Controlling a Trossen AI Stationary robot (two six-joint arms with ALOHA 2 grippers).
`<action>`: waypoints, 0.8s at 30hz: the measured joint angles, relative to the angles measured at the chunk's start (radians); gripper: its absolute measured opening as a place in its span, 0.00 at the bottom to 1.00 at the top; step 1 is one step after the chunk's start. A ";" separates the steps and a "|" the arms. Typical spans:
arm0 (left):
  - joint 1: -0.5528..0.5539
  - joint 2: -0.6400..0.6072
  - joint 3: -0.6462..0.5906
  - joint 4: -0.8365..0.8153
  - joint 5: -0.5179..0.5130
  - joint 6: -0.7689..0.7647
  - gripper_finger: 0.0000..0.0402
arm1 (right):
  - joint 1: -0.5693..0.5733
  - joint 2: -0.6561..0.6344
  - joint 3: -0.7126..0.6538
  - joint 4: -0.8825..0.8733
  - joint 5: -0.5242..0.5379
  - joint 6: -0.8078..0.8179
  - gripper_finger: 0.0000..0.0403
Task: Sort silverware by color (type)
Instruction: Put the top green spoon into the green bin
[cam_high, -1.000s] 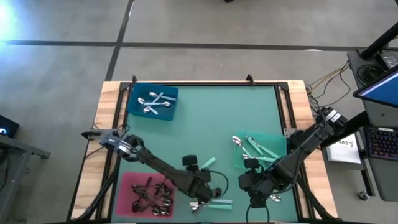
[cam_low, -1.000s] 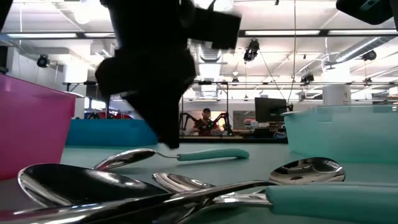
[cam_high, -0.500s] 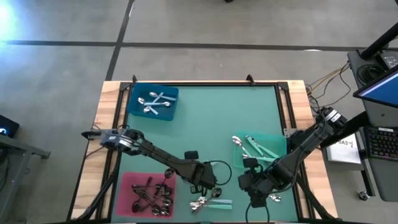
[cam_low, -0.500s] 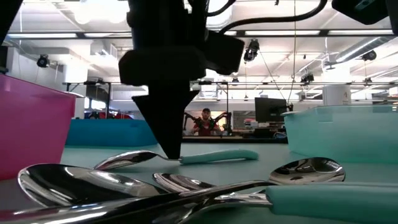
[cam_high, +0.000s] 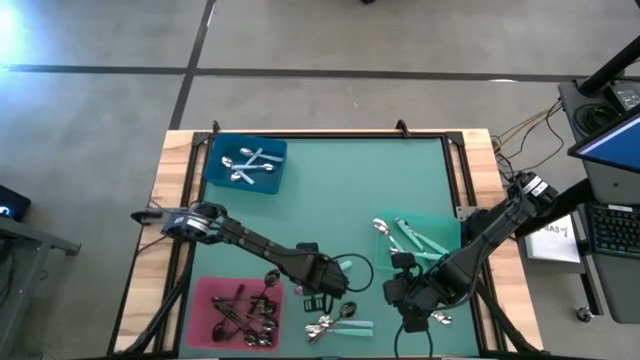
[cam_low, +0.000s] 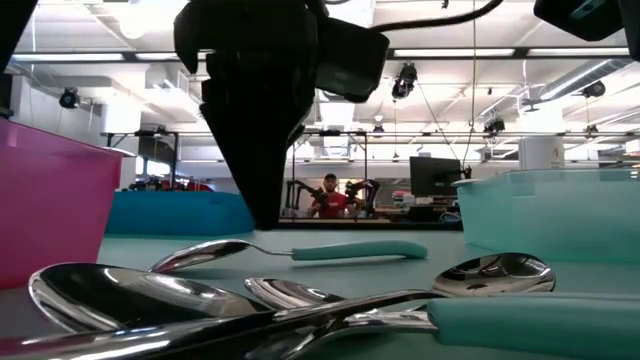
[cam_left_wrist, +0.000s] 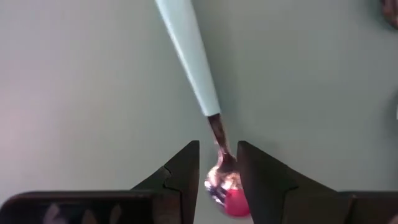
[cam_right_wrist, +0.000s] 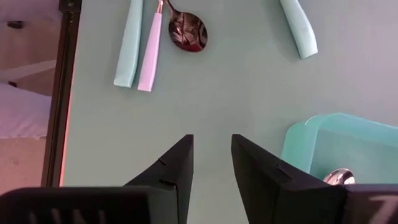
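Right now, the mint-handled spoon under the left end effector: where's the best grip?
Probably the thin metal neck of the mint-handled spoon, from straight above. It lies flat on the mat, and the left end effector is open with a finger on each side there.

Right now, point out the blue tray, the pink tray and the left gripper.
blue tray (cam_high: 280, 150): high view, rim corner.
pink tray (cam_high: 205, 300): high view, bare floor.
left gripper (cam_left_wrist: 217, 167): left wrist view, between fingertips.

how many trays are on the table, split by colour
blue tray: 1
pink tray: 1
green tray: 1
total: 3
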 joint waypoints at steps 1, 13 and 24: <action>0.000 0.000 0.000 0.004 0.011 -0.001 0.23 | 0.000 0.000 0.000 -0.004 0.000 0.000 0.24; 0.016 -0.006 -0.093 0.145 0.055 -0.017 0.23 | 0.000 0.000 0.000 -0.004 0.000 -0.004 0.24; 0.063 -0.010 -0.169 0.209 0.112 0.009 0.14 | 0.001 0.000 0.000 -0.003 -0.001 0.015 0.22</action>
